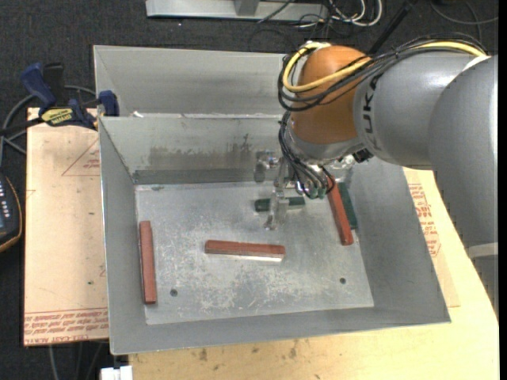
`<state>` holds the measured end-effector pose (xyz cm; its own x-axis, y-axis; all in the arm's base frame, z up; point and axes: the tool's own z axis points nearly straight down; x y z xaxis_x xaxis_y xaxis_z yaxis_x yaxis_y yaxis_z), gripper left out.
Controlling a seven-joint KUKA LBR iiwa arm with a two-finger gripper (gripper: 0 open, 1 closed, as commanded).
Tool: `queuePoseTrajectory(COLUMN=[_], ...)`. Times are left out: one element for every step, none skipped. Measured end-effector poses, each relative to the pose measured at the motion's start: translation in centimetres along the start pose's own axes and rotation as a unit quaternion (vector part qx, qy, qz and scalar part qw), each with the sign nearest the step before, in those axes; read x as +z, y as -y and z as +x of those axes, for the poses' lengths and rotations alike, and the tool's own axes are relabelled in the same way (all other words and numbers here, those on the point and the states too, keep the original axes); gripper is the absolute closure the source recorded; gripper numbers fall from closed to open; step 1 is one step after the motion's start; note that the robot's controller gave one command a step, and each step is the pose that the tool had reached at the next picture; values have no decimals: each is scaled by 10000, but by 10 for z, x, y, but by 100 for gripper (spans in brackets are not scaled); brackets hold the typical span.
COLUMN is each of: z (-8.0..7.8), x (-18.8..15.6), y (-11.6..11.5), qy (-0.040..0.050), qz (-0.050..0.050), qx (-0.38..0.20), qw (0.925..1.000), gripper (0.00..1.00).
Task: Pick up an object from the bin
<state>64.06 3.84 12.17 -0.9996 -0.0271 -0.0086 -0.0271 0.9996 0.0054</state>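
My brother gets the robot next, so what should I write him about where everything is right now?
Gripper: low over the bin floor, back middle, no stick in it.
Things: three reddish-brown sticks and two dark green ones, all lying flat. A dark green stick is nearest, the middle reddish-brown one just toward the front from the gripper. Left stick lies along the left wall. Right stick lies beside the arm.
Done: nothing picked yet.
Left: grab one stick and lift it out.
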Motion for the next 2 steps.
queuePoseTrajectory(z=[-5, -6], x=[54, 50], y=[48, 45], qy=[-47, -23], qz=[27, 26], qx=[189, 160], qw=[9998, 9999], gripper=[0, 100])
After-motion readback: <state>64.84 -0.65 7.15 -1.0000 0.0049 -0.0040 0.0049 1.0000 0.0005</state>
